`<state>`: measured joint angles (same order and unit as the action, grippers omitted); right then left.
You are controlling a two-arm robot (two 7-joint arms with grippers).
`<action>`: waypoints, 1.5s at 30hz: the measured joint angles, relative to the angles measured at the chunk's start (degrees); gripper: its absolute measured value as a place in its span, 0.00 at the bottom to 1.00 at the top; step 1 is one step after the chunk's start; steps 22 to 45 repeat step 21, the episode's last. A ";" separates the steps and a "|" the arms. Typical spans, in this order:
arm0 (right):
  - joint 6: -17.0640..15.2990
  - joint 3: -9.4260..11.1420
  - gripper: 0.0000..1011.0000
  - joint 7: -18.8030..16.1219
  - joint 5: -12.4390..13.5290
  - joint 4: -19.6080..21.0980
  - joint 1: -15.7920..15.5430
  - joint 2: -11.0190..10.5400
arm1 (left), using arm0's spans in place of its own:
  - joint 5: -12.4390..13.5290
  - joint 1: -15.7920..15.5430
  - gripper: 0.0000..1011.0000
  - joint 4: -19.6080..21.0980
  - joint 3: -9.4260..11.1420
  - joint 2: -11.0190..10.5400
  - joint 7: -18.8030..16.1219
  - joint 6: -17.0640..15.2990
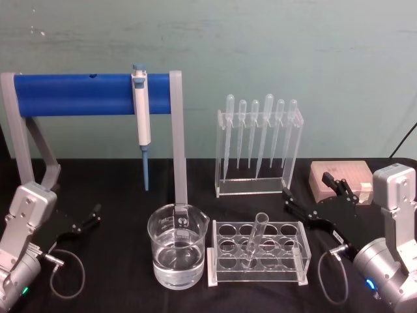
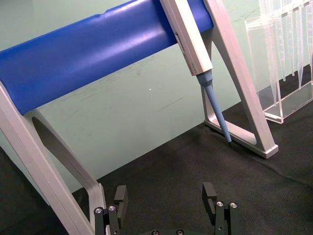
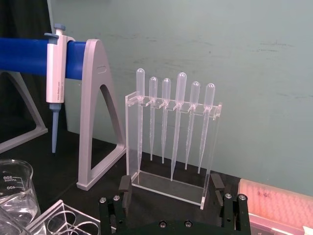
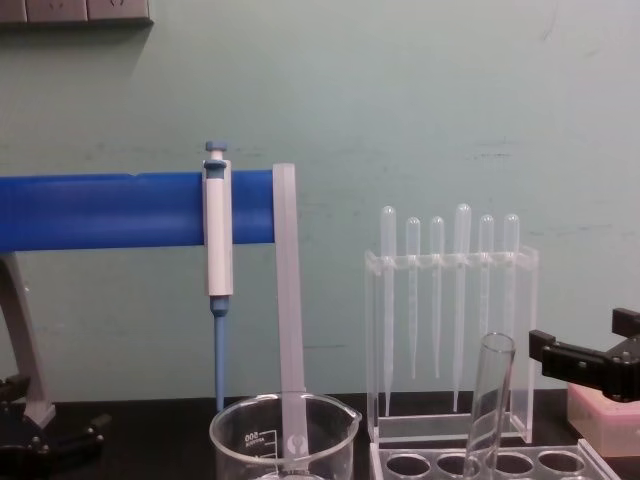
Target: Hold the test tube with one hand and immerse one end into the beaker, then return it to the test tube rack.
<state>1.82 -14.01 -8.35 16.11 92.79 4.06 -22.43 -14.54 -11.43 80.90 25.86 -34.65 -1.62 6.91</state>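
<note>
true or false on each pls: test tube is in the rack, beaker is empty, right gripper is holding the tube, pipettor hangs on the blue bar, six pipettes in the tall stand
1. The test tube stands in the clear rack. True; it leans a little in one of the holes.
2. The beaker is empty. False; it holds clear liquid in its lower part.
3. The right gripper is holding the test tube. False; it is open and sits apart from the tube, to the right of the rack.
4. The pipettor hangs on the blue bar. True; its tip points down above the table.
5. Six pipettes hang in the tall stand. True.
6. The left gripper grips the beaker. False; it is open, left of the beaker, holding nothing.
</note>
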 joint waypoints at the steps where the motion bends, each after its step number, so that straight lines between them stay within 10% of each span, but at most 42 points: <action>1: 0.00 -0.01 0.99 0.00 0.00 0.00 0.00 0.00 | 0.00 0.00 0.99 0.00 0.00 0.00 0.00 0.00; 45: 0.00 -0.04 0.99 0.01 0.04 0.03 0.00 -0.05 | 0.00 0.00 0.99 0.00 0.00 0.00 0.00 0.00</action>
